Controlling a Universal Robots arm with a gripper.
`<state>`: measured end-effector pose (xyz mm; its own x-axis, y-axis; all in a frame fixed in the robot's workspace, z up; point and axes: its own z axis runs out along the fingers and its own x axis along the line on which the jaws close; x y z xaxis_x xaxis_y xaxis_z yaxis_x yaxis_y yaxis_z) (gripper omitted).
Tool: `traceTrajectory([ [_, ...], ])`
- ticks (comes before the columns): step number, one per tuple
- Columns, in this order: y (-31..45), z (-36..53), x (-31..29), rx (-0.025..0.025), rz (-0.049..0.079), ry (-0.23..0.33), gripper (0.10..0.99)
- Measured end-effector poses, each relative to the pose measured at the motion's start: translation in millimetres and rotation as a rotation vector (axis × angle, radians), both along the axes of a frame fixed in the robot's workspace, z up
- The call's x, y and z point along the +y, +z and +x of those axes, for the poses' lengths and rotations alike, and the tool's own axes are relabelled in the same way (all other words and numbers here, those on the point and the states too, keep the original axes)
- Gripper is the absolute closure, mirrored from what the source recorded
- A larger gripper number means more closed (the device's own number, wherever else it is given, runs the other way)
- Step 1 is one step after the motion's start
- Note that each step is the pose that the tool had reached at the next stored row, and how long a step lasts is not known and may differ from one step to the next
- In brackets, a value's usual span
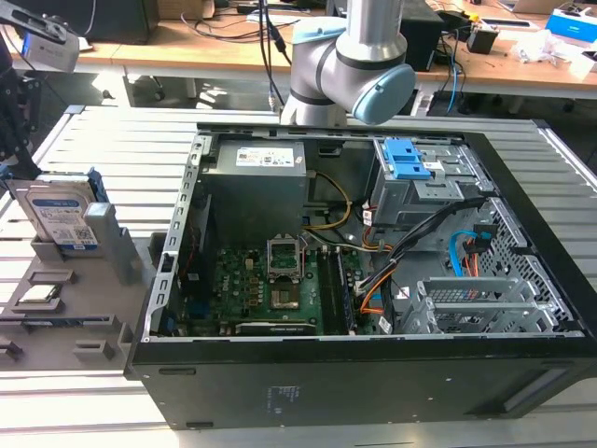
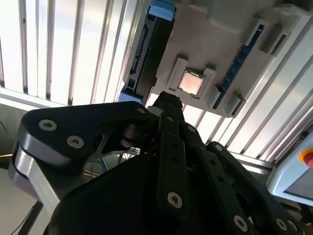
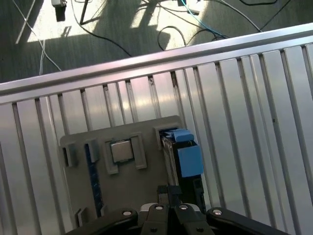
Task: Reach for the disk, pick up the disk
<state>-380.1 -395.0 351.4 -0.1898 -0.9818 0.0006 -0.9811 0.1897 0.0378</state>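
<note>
Disk (image 1: 58, 219) stands on its long edge in a slot of the grey holder plate (image 1: 93, 301), at the exterior view's left, just beside the computer case (image 1: 373, 383) and outside it; you can make out its white-and-blue label facing the camera, and a blue side rail (image 1: 94, 191) along the edge nearer the case. Your claw (image 3: 168, 189) hangs above that holder; in both wrist views its tip lies close over one end of the disk, which is seen there edge-on, dark between its blue rail ends. Whether tip and disk touch you cannot tell (both cameras look down along the tool). The claw is drawn together to a single narrow tip; it has hold of nothing.

On the same plate, just beside the disk, a square silver processor chip (image 3: 121, 150) lies flat in its own shallow frame; on the chip's far side a thin blue board (image 3: 95, 188) sits on edge in a narrow slot. The holder rests on a ribbed aluminium table (image 3: 244, 112), whose slats run under both plate and case.

The case has its side panel off; inside it you see the green motherboard (image 1: 266, 289), the grey power supply (image 1: 256, 187) and, toward the exterior view's right, a grey drive cage (image 1: 424, 191) with a blue latch (image 1: 408, 159); orange and blue cables (image 1: 457, 252) loop near it. The arm (image 1: 364, 37), silver with pale-blue joint caps, rises behind the case.
</note>
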Motion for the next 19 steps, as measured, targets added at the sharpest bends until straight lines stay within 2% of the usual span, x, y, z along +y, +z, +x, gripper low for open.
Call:
traceTrajectory([
  [9, 0.0, 0.0, 0.0, 0.0000, 0.000, 0.081, 0.980],
  [19, 0.0, 0.0, 0.0, 0.0000, 0.000, 0.146, 0.980],
])
